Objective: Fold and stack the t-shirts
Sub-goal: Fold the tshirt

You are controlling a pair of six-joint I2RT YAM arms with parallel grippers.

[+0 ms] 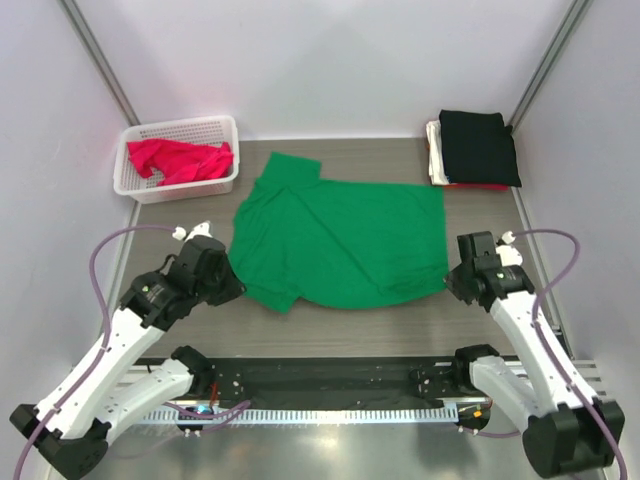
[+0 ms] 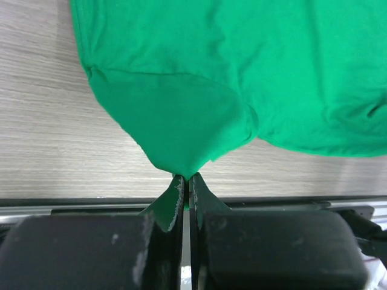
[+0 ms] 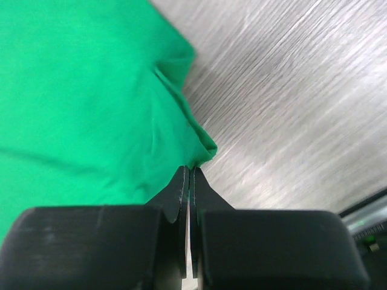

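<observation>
A bright green t-shirt (image 1: 340, 240) lies spread across the middle of the table. My left gripper (image 1: 237, 285) is shut on its near left sleeve, and the cloth bunches to a point between the tips (image 2: 186, 175). My right gripper (image 1: 449, 280) is shut on the shirt's near right corner, where a small fold of green cloth (image 3: 202, 151) sits at the closed tips (image 3: 190, 168). A red-pink t-shirt (image 1: 180, 160) lies crumpled in the basket. Folded t-shirts, black (image 1: 478, 145) on top of white and red, are stacked at the back right.
A white lattice basket (image 1: 223, 128) stands at the back left. The folded stack sits against the right wall. Bare wood-grain tabletop (image 1: 350, 330) runs along the near edge in front of the shirt. A black rail (image 1: 330, 385) crosses between the arm bases.
</observation>
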